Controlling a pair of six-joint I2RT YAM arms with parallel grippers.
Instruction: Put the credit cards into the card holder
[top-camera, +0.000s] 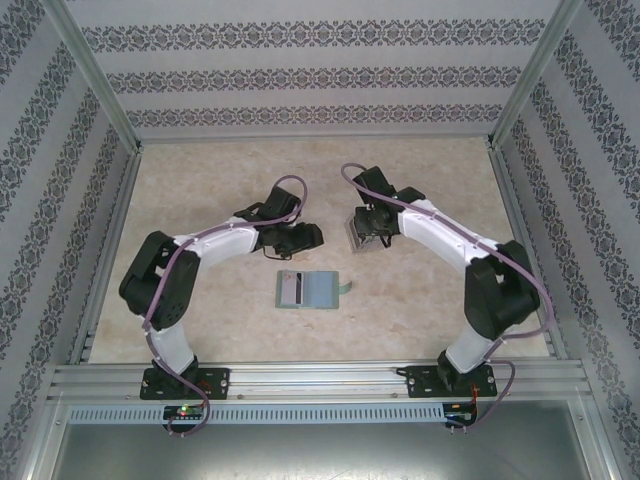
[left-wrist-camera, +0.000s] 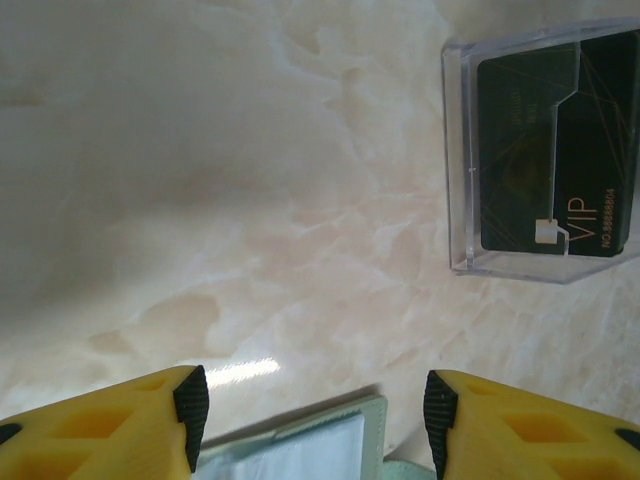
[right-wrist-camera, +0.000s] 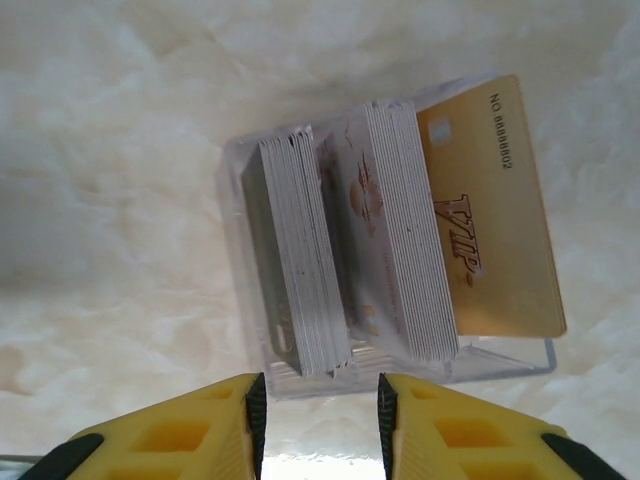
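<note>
The card holder (top-camera: 322, 289) lies open and flat on the table between the two arms, sage green, with a grey credit card (top-camera: 291, 287) on its left half. Its corner (left-wrist-camera: 300, 445) shows low between the fingers of my left gripper (left-wrist-camera: 315, 400), which is open, holds nothing and hovers above it. My right gripper (right-wrist-camera: 320, 400) is open just in front of a clear plastic box (right-wrist-camera: 250, 200) and grips nothing. In the box stand stacks of credit cards (right-wrist-camera: 300, 280) on edge and a tan VIP card (right-wrist-camera: 495, 210).
The clear box (top-camera: 354, 238) sits just beyond the card holder, under the right gripper (top-camera: 370, 228), with the left gripper (top-camera: 303, 238) to its left. A dark VIP card (left-wrist-camera: 545, 150) faces the left wrist camera through the box wall. Metal frame rails edge the marble tabletop (top-camera: 220, 180).
</note>
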